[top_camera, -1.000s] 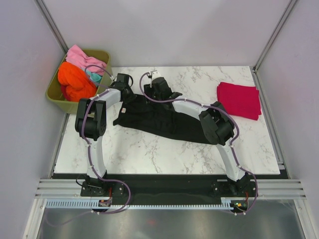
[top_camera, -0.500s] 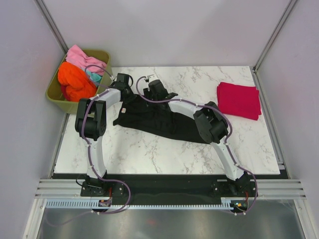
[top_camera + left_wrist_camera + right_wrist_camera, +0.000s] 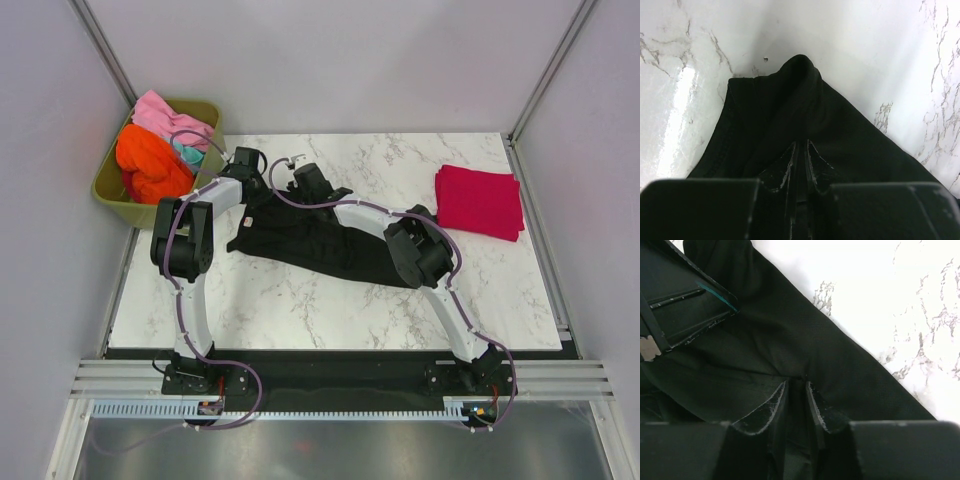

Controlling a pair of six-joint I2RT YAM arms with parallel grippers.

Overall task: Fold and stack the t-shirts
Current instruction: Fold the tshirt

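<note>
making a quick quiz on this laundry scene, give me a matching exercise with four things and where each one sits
Things:
1. black t-shirt
2. red t-shirt
3. orange t-shirt
4. olive-green tub

Places:
A. folded, at the far right of the table
B. just off the table's far left corner
C. lying loosely spread in the middle of the table
D. piled inside the tub

Pairs: 1-C, 2-A, 3-D, 4-B
</note>
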